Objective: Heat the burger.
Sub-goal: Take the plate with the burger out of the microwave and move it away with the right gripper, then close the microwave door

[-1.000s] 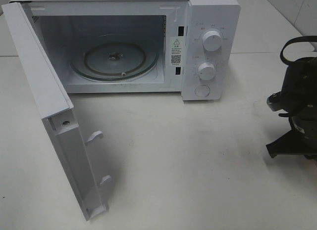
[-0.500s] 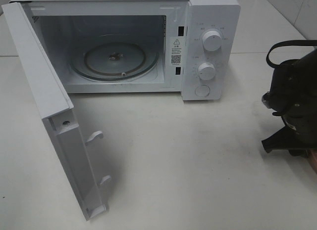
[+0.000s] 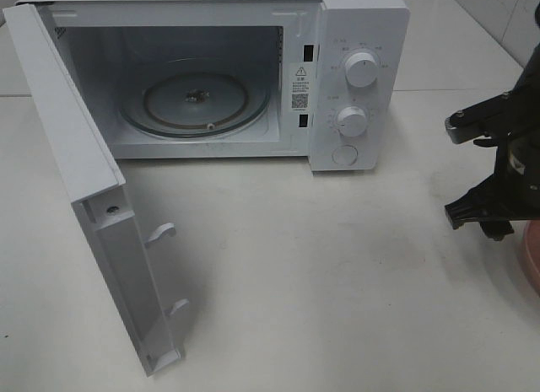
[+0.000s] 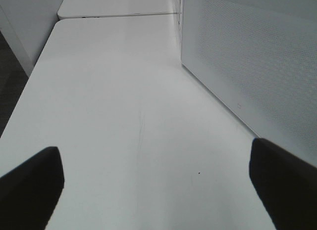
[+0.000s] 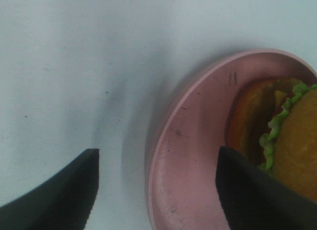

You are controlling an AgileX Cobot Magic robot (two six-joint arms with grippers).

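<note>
On the white table (image 5: pixel 74 67), a golden-bunned, lettuce-frilled burger (image 5: pixel 290 136) fills its pink plate (image 5: pixel 193 165); both end effectors released.

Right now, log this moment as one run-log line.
microwave: door open, turntable bare | burger: on pink plate | right pincer: open over plate rim | left pincer: open, empty

one microwave (image 3: pixel 253 72), one burger (image 5: pixel 282 141), one plate (image 5: pixel 193 156)

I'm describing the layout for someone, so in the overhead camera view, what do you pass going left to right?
Open door → turntable → knobs → right gripper → pink plate, only its edge showing at the frame's right border.
</note>
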